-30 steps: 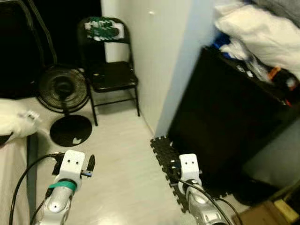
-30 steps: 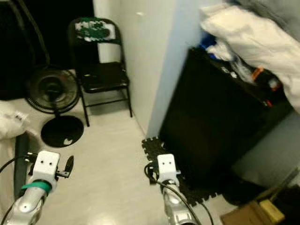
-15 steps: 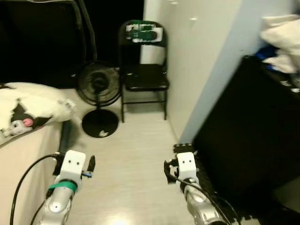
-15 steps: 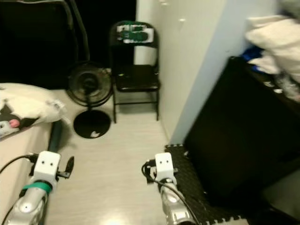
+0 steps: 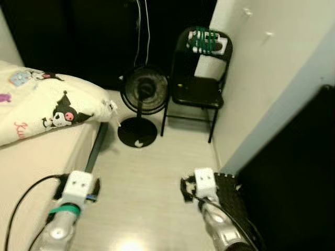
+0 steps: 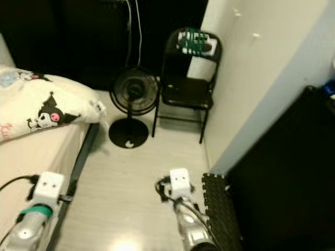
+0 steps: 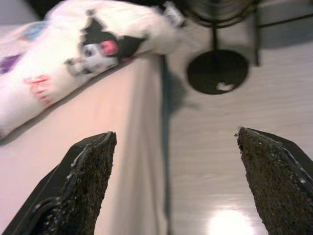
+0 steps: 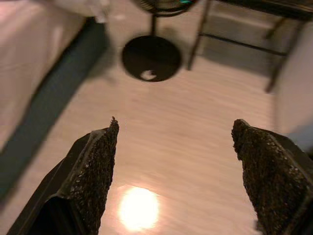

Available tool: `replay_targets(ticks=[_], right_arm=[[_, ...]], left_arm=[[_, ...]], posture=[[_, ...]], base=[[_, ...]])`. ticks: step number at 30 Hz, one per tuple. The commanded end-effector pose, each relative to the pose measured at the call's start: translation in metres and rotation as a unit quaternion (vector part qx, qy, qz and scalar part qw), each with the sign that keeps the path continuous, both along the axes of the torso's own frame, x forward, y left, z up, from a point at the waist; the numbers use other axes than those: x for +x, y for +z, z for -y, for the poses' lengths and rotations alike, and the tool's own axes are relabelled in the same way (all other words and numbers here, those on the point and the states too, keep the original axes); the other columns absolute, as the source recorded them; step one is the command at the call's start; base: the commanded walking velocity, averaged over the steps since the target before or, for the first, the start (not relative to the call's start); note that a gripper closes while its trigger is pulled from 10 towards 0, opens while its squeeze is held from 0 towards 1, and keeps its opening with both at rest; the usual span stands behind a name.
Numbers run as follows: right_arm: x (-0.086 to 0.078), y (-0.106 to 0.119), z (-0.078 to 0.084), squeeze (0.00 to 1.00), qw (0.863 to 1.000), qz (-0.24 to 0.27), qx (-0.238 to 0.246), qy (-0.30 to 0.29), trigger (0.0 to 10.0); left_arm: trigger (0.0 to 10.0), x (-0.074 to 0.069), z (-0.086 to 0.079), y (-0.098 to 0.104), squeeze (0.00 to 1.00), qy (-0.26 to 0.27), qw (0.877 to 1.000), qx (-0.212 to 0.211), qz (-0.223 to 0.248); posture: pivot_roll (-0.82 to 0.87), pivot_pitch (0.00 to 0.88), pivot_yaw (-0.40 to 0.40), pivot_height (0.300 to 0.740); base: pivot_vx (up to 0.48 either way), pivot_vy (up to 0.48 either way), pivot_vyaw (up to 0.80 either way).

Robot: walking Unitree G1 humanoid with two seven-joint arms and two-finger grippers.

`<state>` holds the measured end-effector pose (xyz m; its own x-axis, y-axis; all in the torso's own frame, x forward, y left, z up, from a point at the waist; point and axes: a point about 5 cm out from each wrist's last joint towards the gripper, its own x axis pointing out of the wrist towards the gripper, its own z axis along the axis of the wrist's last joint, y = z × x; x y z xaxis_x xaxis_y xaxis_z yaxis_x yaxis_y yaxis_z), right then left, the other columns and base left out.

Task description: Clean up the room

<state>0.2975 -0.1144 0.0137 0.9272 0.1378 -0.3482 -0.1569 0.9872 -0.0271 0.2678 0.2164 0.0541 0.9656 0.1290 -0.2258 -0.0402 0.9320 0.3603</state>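
Black fingers of the left gripper (image 7: 176,191) and right gripper (image 8: 181,181) are hanging spread wide, gripping nothing, above the pale floor (image 5: 152,172). Cartoon-print pillow (image 5: 47,104) is lying on the bed (image 5: 31,167), beside the standing fan (image 5: 142,99) and folding chair (image 5: 201,89).

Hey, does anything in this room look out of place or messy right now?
One thing: the black interlocking foam floor mat lies as a lone strip beside the dark cabinet, its edge uneven. The black standing fan and black folding chair stand upright.
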Motion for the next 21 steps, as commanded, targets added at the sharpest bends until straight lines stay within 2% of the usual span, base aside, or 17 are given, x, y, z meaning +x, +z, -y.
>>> replay_targets(ticks=[1,6,7,13,18,21], right_arm=[[-0.007,-0.010,0.004,0.00,1.000,-0.026,0.001,-0.010,10.0],[-0.007,-0.011,0.003,0.00,0.999,-0.033,0.007,-0.017,10.0],[-0.007,-0.012,0.005,0.00,0.999,-0.036,0.015,-0.030,10.0],[-0.007,-0.012,0.009,0.00,0.998,-0.035,0.019,-0.046,10.0],[-0.008,-0.012,0.015,0.00,0.997,-0.035,0.028,-0.069,10.0],[-0.008,-0.013,0.017,0.00,0.996,-0.038,0.030,-0.072,10.0]], left_arm=[[10.0,-0.003,0.001,-0.011,0.00,-0.001,1.000,0.006,-0.023],[10.0,0.008,0.002,-0.004,0.00,0.000,1.000,-0.002,-0.010],[10.0,0.013,0.003,0.001,0.00,0.012,1.000,-0.026,0.002],[10.0,0.017,0.006,0.006,0.00,0.013,0.999,-0.043,0.013],[10.0,0.019,0.009,0.006,0.00,0.004,0.999,-0.046,0.015],[10.0,0.020,0.012,0.009,0.00,-0.008,0.998,-0.061,0.024]], posture=[[0.12,0.000,-0.055,0.740],[0.11,0.000,-0.038,0.740],[0.10,0.000,-0.028,0.740],[0.10,0.000,-0.024,0.740],[0.09,0.000,-0.024,0.740],[0.09,0.000,-0.029,0.740]], base=[[0.000,0.000,0.80],[0.000,0.000,0.80],[0.000,0.000,0.80],[0.000,0.000,0.80],[0.000,0.000,0.00],[0.000,0.000,0.00]])
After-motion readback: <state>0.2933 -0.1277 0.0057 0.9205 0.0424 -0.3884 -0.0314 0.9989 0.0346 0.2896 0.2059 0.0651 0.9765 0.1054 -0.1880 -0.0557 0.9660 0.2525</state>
